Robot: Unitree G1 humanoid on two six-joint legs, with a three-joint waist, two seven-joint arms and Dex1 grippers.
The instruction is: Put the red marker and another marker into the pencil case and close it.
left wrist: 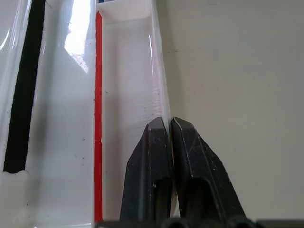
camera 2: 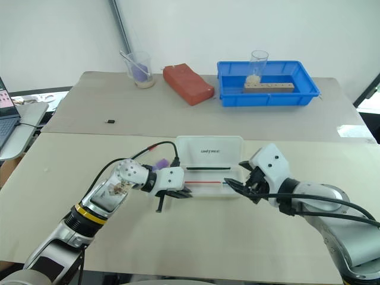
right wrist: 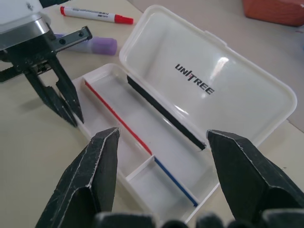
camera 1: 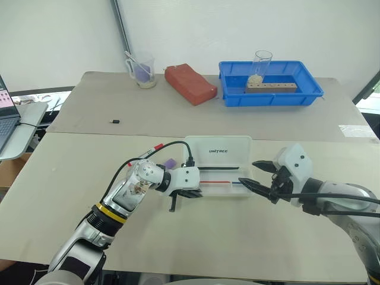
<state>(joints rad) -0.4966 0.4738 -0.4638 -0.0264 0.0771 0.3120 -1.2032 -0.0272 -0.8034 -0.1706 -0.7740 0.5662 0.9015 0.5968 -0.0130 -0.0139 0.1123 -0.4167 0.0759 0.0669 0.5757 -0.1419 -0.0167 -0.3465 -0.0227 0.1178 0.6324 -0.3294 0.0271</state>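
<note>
The flat translucent white plastic pencil case [camera 1: 218, 165] lies open at the table's centre, its hinged "UNITREE" lid laid back toward twelve o'clock. Its tray holds only a red strip, a blue strip and a black strip; neither marker is inside.

The slim white-barrelled red marker [right wrist: 95, 14] with its red cap lies on the table at about ten o'clock from the case, and the short, thick lavender-purple highlighter [right wrist: 97, 45] sits just beside it, nearer the case's left end.

The left gripper [right wrist: 64, 107] is at the case's nine o'clock end with its two black fingers closed on the case's near side wall. The right gripper [right wrist: 164, 180] waits at the three o'clock end, fingers spread apart and empty.

So the loading step looks not yet begun: the case is open but no marker is picked. The next move probably calls for the left gripper to open, swing toward ten o'clock and settle its fingers on either side of the red marker's barrel.
</note>
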